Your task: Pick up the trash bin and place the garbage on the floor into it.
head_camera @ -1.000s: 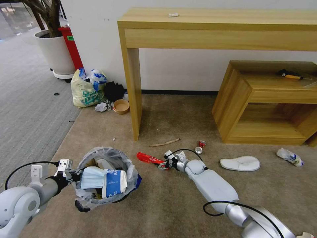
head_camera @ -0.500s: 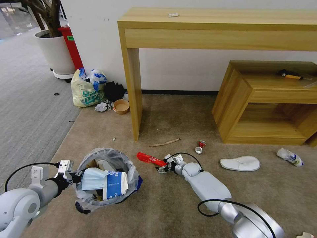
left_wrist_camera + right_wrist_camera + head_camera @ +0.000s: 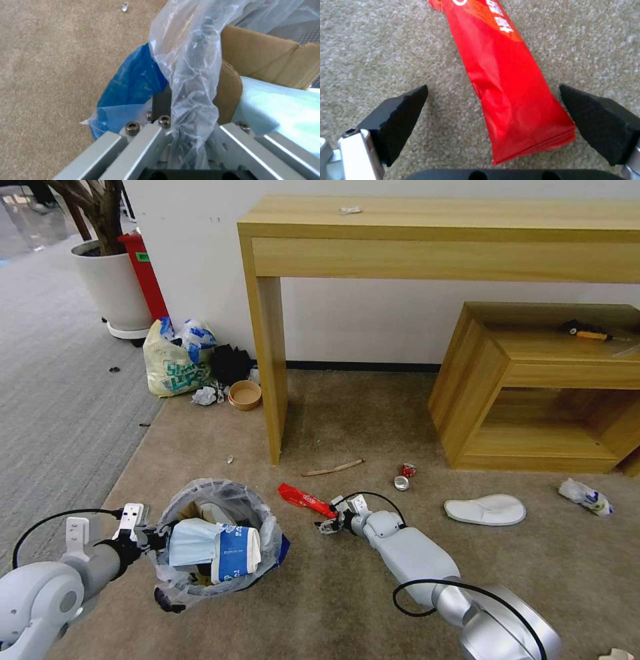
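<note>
Right claw spread around glossy red wrapper; left claw clamps trash bin.

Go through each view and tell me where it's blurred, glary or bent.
Head view: evenly lit and sharp, straight edges of the wooden table bow slightly toward the frame edges. Left wrist view: glare on the trash bin liner, left hand frame blurred up close. Right wrist view: red wrapper sharp, right hand pads soft-edged.

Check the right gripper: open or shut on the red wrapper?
Open. The right gripper has its two black pads spread on either side of the red wrapper, which lies flat on the floor, not yet gripped.
</note>
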`<state>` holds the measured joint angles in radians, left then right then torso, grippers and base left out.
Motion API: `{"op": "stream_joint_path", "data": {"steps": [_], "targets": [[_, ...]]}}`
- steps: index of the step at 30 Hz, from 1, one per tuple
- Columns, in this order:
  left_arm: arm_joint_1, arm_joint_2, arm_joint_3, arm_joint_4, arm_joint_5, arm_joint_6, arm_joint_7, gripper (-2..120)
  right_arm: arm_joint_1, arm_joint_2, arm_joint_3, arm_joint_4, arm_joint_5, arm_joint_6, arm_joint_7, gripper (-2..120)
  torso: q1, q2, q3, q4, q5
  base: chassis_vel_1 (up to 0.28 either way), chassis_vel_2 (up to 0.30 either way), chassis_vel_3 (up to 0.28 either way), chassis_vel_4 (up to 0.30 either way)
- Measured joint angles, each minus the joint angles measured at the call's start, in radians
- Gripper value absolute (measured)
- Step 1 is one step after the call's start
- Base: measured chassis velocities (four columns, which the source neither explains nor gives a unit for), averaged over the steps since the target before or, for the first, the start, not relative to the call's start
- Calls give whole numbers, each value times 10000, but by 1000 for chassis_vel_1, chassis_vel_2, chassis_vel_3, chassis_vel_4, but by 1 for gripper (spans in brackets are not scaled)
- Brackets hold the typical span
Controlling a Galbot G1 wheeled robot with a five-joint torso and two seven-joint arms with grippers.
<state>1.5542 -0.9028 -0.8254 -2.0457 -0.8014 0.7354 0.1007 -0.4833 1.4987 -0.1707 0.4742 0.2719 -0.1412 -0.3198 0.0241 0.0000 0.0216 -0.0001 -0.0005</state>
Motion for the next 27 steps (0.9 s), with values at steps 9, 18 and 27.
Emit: {"op": "stream_joint_path", "data": {"steps": [9, 18, 27], "targets": [[22, 0, -15, -61, 1, 0, -9, 0, -1, 18, 19, -45, 19, 18, 181, 77, -2, 3, -2, -6, -3, 0, 0, 0, 0], [12, 1, 8, -65, 0, 0, -16, 0, -43, 10, 39, -39, 25, 34, 324, 48, -2, 3, -1, -8, -6, 0, 0, 0, 0], [19, 35, 6, -65, -5, 0, -9, 0, -246, -35, 53, 166, 28, 70, 399, 15, -2, 3, 0, 2, 2, 0, 0, 0, 0]]}}
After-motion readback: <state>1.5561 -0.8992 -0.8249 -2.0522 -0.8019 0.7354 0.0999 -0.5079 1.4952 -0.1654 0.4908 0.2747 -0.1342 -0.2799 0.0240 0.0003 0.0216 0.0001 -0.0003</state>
